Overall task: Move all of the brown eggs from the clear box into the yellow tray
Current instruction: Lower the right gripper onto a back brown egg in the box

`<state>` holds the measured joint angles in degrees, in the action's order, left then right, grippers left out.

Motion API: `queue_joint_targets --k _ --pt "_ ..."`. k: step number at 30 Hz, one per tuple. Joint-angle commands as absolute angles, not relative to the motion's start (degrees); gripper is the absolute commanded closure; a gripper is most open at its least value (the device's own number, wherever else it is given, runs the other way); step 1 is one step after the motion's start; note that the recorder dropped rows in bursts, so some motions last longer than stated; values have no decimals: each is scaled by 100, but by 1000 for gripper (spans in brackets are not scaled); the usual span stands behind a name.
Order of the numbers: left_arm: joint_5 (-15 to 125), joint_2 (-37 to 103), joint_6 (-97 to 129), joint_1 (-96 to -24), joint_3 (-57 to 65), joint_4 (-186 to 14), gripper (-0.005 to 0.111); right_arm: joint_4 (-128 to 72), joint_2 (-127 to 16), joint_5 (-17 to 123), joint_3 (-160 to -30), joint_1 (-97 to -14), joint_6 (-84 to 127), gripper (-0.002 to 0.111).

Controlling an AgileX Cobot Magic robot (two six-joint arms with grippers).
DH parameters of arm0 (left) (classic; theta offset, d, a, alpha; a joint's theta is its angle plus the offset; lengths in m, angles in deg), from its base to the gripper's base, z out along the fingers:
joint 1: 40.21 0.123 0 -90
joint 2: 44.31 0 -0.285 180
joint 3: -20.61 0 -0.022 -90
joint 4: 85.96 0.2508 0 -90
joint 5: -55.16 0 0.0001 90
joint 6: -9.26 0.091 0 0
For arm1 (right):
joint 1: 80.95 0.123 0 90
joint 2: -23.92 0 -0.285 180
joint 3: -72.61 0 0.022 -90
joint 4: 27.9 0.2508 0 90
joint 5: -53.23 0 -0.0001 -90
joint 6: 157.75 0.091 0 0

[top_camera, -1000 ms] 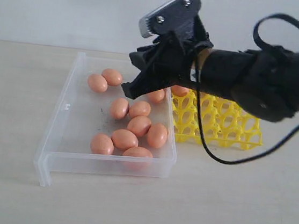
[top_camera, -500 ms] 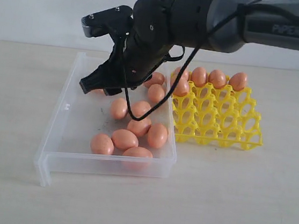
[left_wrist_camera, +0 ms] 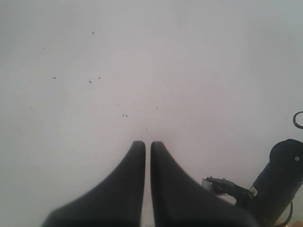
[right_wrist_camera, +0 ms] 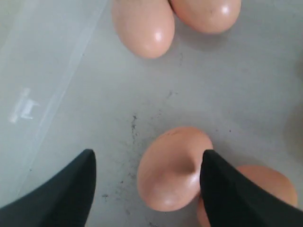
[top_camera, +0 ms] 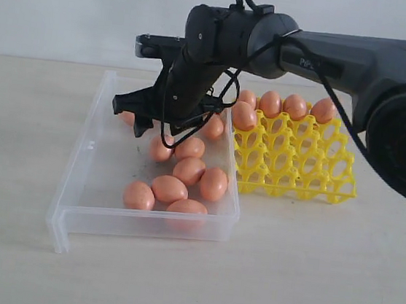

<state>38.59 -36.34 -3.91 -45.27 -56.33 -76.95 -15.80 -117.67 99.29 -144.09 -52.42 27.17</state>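
I've dropped the right gripper point(right_wrist_camera: 147, 189) into the clear box point(top_camera: 71, 214).
Jaws wide and empty, straddling one of the brown eggs point(right_wrist_camera: 165, 175); the yellow tray point(top_camera: 297, 163) awaits it.

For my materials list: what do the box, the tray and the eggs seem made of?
Clear box: probably plastic; see-through walls, scuffed floor. Yellow tray: likely moulded plastic, uniform bright lattice. Brown eggs: smooth, faint highlights; real or imitation, cannot tell.

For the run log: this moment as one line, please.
stage: pre-grasp | right hand: open, straddling brown egg in clear box | left hand: shut, empty | yellow tray: partly filled
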Motion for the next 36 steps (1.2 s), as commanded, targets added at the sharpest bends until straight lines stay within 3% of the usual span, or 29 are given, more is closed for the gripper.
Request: queue_joint_targets --k 1,18,20,22,23,30,36 --pt "3868 -3653 -413 -4560 -5661 -7738 102 -1995 -11905 10172 -14574 -5311 3237 52" --pt "3894 -3653 -413 -4561 -5661 -7738 102 -2097 -12159 9949 -14574 -5311 4094 52" --pt "3894 -3653 -413 -4561 -5661 -7738 102 -2097 -12159 9844 -14574 -5311 4094 64" --pt "3894 -3653 -413 -4561 -5661 -7738 102 -2196 -12159 9861 -14574 -5311 4023 87" --pt "3894 -3653 -413 -4561 -5661 -7738 102 -2237 -12159 9889 -14574 -5311 3708 106" --pt "3894 -3653 -413 -4561 -5661 -7738 102 -2160 -12159 9341 -14496 -5300 1836 108" --pt "3894 -3653 -413 -4561 -5661 -7738 102 -705 -11870 7244 -13443 -5300 124 108"
